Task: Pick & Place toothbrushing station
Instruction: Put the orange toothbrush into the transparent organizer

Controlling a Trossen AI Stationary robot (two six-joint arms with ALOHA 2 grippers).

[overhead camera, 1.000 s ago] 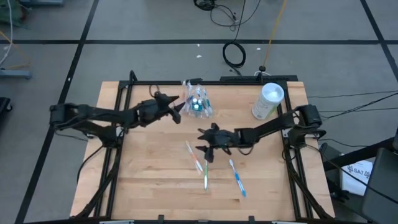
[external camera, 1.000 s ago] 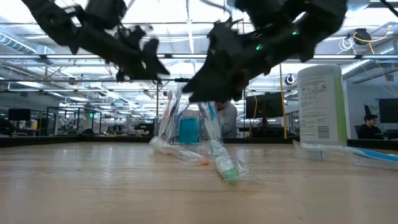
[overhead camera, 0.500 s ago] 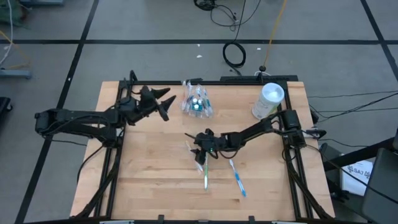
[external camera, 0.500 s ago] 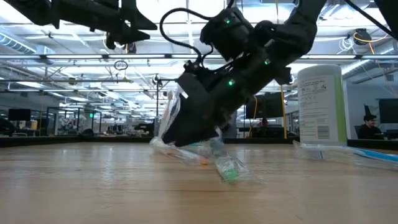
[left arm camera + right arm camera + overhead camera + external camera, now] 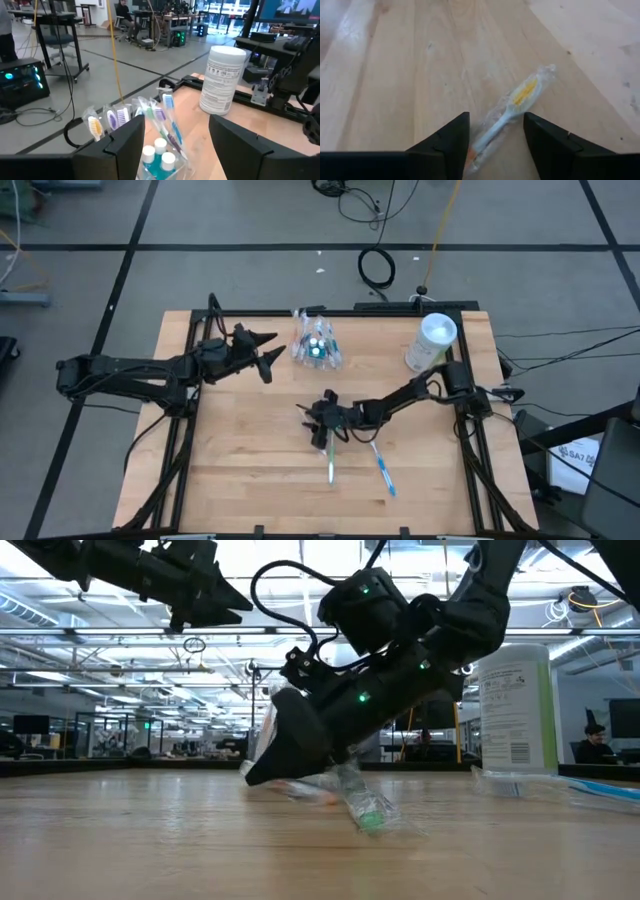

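Three wrapped toothbrushes lie loose on the wooden table (image 5: 240,480): an orange toothbrush (image 5: 512,109), a green toothbrush (image 5: 331,467) and a blue toothbrush (image 5: 382,465). The right gripper (image 5: 316,420) is down at table level over the orange one, fingers part open and closing with the handle lying between them, nothing held. In the right wrist view the bristle head sits beyond the fingertips and the handle runs back into the gap, slightly skewed.

Judgement: step in hand is the grasp. Do it well: centre the handle between the fingers, drop until the tips almost touch the wood, close on the handle, not the head. The plastic wrap looks slippery, so close firmly and lift straight. The green toothbrush lies just beside, so avoid nudging it.

The toothbrush holder (image 5: 316,345) stands at the far edge, already bristling with brushes, with the wipes canister (image 5: 431,343) to its right. The left gripper (image 5: 270,352) hangs above the table near the holder, fingers open, empty, waiting.
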